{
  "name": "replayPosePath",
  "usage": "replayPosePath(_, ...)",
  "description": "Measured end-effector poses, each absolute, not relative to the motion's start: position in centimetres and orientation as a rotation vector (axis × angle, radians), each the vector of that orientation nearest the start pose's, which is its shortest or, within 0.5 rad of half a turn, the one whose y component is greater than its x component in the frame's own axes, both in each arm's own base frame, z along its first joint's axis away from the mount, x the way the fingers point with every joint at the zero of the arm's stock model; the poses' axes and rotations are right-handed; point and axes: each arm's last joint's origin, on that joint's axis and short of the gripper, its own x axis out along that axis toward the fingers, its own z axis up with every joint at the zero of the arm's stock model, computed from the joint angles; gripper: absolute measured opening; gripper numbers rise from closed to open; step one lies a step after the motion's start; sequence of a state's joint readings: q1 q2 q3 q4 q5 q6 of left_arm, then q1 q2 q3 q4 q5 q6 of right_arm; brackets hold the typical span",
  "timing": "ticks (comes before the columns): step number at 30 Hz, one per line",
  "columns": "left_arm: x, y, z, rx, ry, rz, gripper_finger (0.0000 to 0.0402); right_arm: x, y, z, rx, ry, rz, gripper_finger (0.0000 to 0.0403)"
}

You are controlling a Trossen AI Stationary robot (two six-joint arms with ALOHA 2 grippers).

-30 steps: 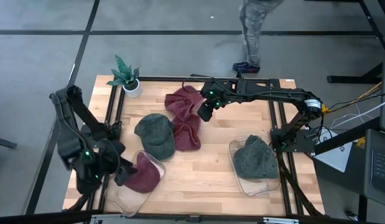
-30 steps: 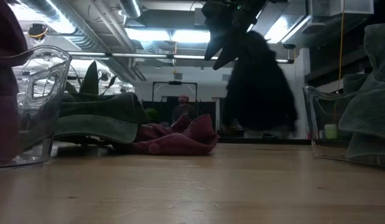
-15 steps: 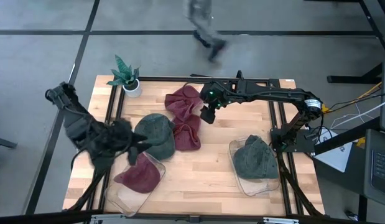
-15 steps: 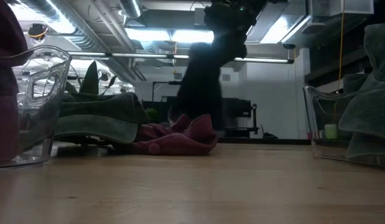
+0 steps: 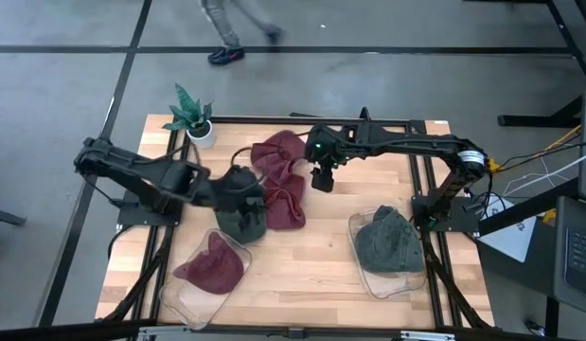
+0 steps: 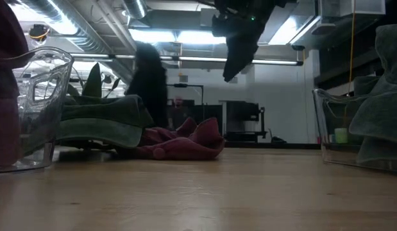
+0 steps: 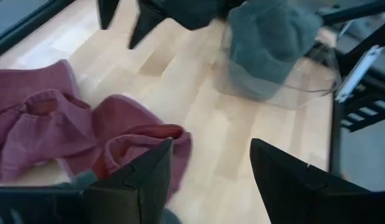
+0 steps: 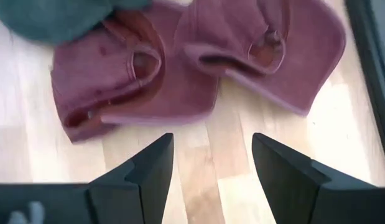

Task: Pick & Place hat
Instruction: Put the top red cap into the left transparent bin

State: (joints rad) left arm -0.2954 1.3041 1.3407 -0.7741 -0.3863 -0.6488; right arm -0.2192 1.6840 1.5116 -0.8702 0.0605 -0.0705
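A green hat (image 5: 239, 225) lies on the table left of centre, also visible in the low view (image 6: 99, 120). Two maroon hats (image 5: 278, 152) (image 5: 287, 206) lie beside it. My left gripper (image 5: 243, 196) hangs open over the green hat; in its wrist view (image 7: 211, 149) the nearer maroon hat (image 7: 139, 144) shows beside the left finger. My right gripper (image 5: 319, 178) hovers open above the maroon hats (image 8: 111, 81) (image 8: 273, 50), raised well off the table (image 6: 234, 64). The left fingers do not touch the green hat.
A clear tray (image 5: 182, 292) at the near left holds a maroon hat (image 5: 213, 265). A second clear tray (image 5: 392, 287) at the near right holds a green hat (image 5: 385, 239). A potted plant (image 5: 193, 116) stands at the far left corner. A person (image 5: 231, 19) walks beyond the table.
My left arm has swung from the near-left tray toward the table's middle and now reaches over the green hat. The maroon hat has stayed in that tray. My right gripper has turned a little. The person behind the table has walked toward the left.
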Motion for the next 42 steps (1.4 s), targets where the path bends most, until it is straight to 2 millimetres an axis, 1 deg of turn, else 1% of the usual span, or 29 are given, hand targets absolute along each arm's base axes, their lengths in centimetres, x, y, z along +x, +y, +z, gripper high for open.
replayPosePath(5,26.8,-4.4,35.6,-0.334,0.679,0.327,0.021,34.4,-7.8,29.1,-0.04,1.104,-0.174,0.0216)
replayPosePath(9,27.3,-2.7,34.8,-0.313,0.681,0.374,0.021,35.1,-8.0,28.2,-0.121,1.12,-0.123,0.0216)
replayPosePath(16,27.3,-0.8,31.4,-0.307,0.67,0.426,0.021,36.7,-8.4,26.3,-0.208,1.12,-0.071,0.0216)
replayPosePath(21,27.5,0.4,29.1,-0.296,0.613,0.439,0.021,38.3,-9.0,24.8,-0.301,1.093,-0.136,0.0216)
replayPosePath(23,27.3,0.9,28.1,-0.29,0.625,0.46,0.021,39.0,-9.3,24.2,-0.36,1.077,-0.144,0.0216)
replayPosePath(25,27.2,1.4,27.5,-0.297,0.617,0.476,0.021,39.5,-9.5,23.6,-0.414,1.081,-0.121,0.0216)
replayPosePath(27,26.9,1.7,27.0,-0.309,0.645,0.494,0.021,39.7,-9.9,22.7,-0.441,1.102,-0.103,0.0216)
replayPosePath(30,26.6,2.1,27.1,-0.322,0.652,0.486,0.021,39.9,-10.8,21.4,-0.454,1.142,-0.084,0.0216)
replayPosePath(33,26.1,2.0,27.7,-0.33,0.638,0.471,0.021,39.9,-11.9,20.6,-0.449,1.152,-0.075,0.0216)
replayPosePath(38,24.9,2.0,28.8,-0.349,0.601,0.479,0.021,40.2,-13.7,20.4,-0.444,1.096,-0.129,0.0209)
replayPosePath(42,24.3,1.9,29.6,-0.365,0.566,0.484,0.021,39.8,-14.9,20.4,-0.391,1.073,-0.102,0.0179)
